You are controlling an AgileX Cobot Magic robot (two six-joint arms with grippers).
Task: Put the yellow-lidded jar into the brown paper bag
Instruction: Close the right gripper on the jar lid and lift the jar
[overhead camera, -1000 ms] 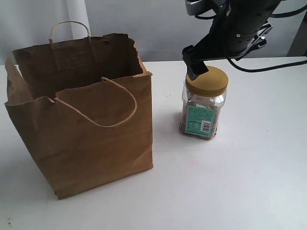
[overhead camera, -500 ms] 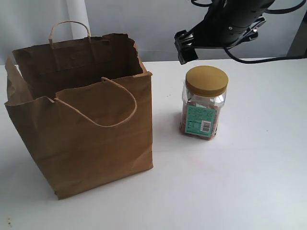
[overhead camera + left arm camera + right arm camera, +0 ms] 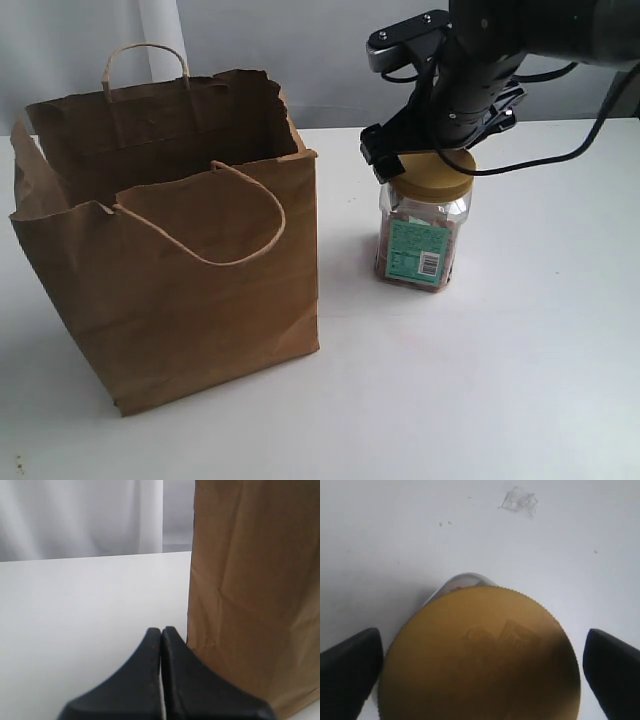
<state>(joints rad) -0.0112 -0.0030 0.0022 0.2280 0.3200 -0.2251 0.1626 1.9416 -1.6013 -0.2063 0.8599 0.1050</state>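
The yellow-lidded jar (image 3: 422,225) stands upright on the white table, right of the brown paper bag (image 3: 190,270). My right gripper (image 3: 425,160) hangs straight over the jar's lid (image 3: 480,655), open, one finger (image 3: 347,667) on each side of the lid with a gap to its rim. The bag stands open-topped, its back handle up, its front handle hanging down. My left gripper (image 3: 161,632) is shut with nothing in it, above the table beside the bag's side wall (image 3: 255,590); it does not show in the exterior view.
A small scrap of clear film (image 3: 519,502) lies on the table (image 3: 500,380) beyond the jar. A pale curtain (image 3: 80,517) hangs behind the table's far edge.
My right arm has come down from above and behind the jar, so its open fingers now straddle the lid. Jar and bag have not moved.
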